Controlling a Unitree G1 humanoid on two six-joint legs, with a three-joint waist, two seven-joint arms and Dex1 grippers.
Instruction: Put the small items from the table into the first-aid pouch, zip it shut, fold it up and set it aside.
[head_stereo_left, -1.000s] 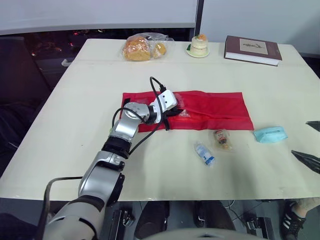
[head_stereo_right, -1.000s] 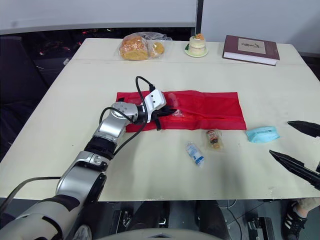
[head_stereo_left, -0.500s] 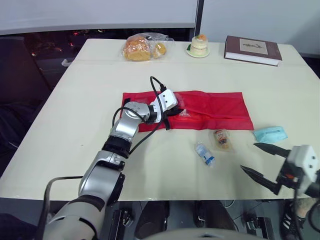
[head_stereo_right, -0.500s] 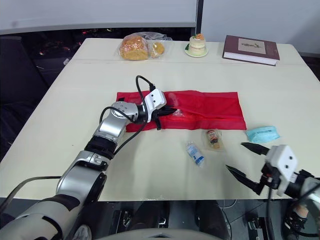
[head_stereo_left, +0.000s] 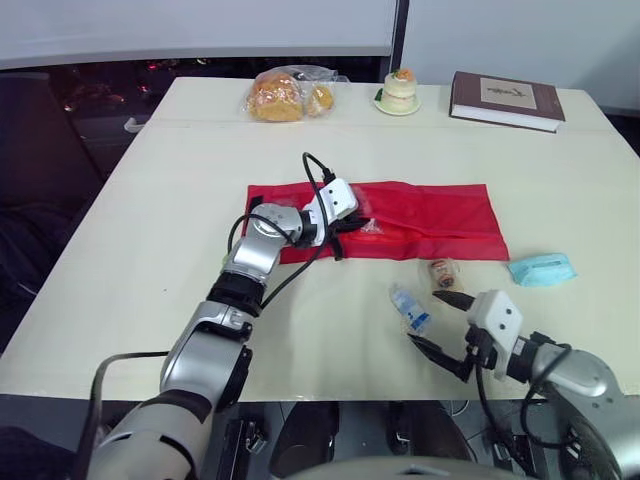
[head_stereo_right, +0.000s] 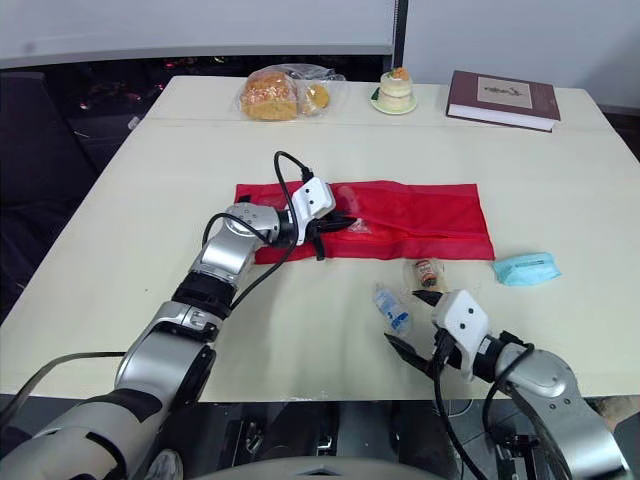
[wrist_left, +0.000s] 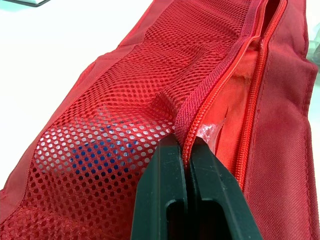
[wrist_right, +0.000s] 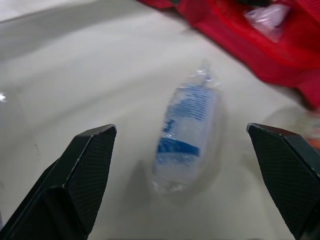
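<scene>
Pale table (head_stereo_left: 150, 200) carries the work; a bag of bread (head_stereo_left: 285, 95), a small cake (head_stereo_left: 400, 90) and a book (head_stereo_left: 507, 98) sit along the far edge, well apart from it. We judge the loading step is in hand, with nothing zipped or folded. The red pouch (head_stereo_left: 440, 215) lies flat mid-table, its zipper open. The left gripper (head_stereo_left: 345, 222) is closed tight on the zipper lip at the pouch's left part, holding the mouth up. The right gripper (head_stereo_left: 424, 318) is spread wide, its fingers on either side of the clear blue-printed sachet (wrist_right: 186, 130) and not touching it. The sachet lies near the pouch's front edge. A small packet (head_stereo_left: 441, 273) lies just beside it, and a blue face mask (head_stereo_left: 541, 269) sits further right. Next move, as we see it: lower, close on the sachet, and carry it to the held-open mouth. Room is good toward the front edge. The packet is close enough to get nudged.
</scene>
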